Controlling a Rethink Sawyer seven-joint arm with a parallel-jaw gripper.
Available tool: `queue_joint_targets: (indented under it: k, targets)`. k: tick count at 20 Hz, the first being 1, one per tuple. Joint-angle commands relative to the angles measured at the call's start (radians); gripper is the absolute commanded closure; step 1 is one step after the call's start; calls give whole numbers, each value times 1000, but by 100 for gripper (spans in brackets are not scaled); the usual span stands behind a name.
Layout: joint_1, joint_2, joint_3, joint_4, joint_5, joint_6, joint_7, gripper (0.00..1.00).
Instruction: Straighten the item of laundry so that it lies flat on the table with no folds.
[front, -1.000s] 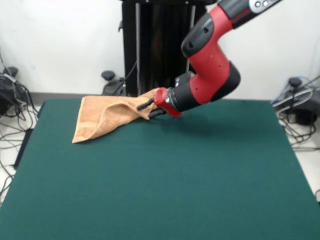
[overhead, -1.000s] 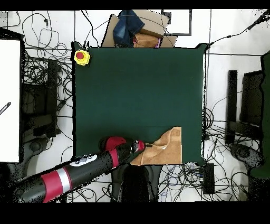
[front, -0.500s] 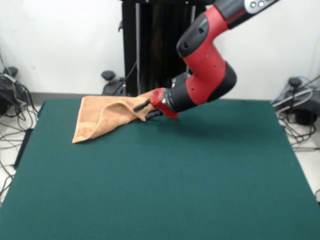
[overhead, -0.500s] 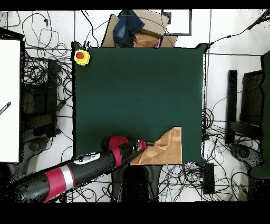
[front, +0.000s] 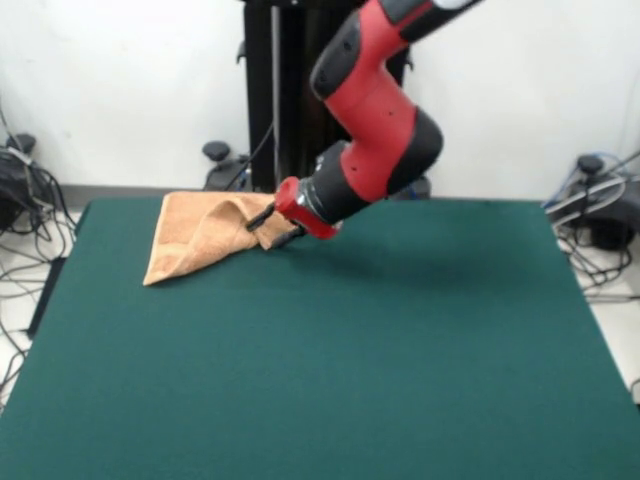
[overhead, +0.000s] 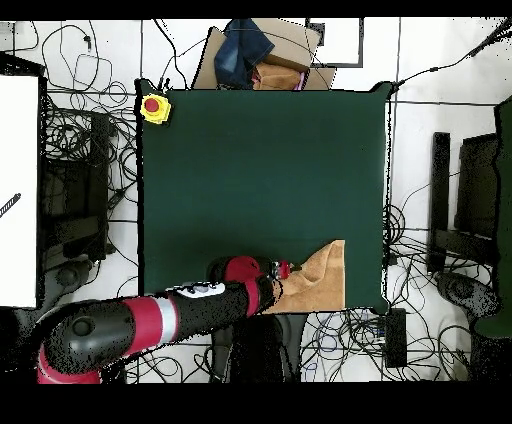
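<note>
We are in the middle of the spreading step: our pincer (front: 263, 222) is open at an edge of the towel (front: 196, 237), by a bunched fold of cloth just above the counter (front: 400, 340). The towel sits near one corner of the counter, close to the robot's side, and it is far from flat. In the front view it is gathered into a rough wedge, wide at the end away from us and drawn to a narrow peak where our open pincer is, with soft ridges running along it. From overhead the towel (overhead: 318, 280) shows as a folded shape against the counter's edge, with our pincer (overhead: 285, 270) at its inner tip. We judge that the next move calls for closing on the edge first, then carrying it out over open green, away from the bunched part, low and steady so the layers slide apart rather than drag together, then letting go once the cloth lies single.
</note>
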Motion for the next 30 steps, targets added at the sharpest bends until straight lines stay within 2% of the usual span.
queue_joint_targets:
  k: [1,4,7,16,20,23,30]
  targets:
    - [-73,-101,204,36,-74,-13,210,0]
    - [-77,-87,195,25,-87,-34,214,0]
    - [-105,-115,213,57,-127,-79,213,0]
    - [-169,-139,268,59,-193,-180,250,0]
    - [-197,-167,269,98,-235,-215,248,0]
    - [-177,-170,251,117,-214,-202,260,0]
    - [-103,-91,201,70,-99,-151,282,0]
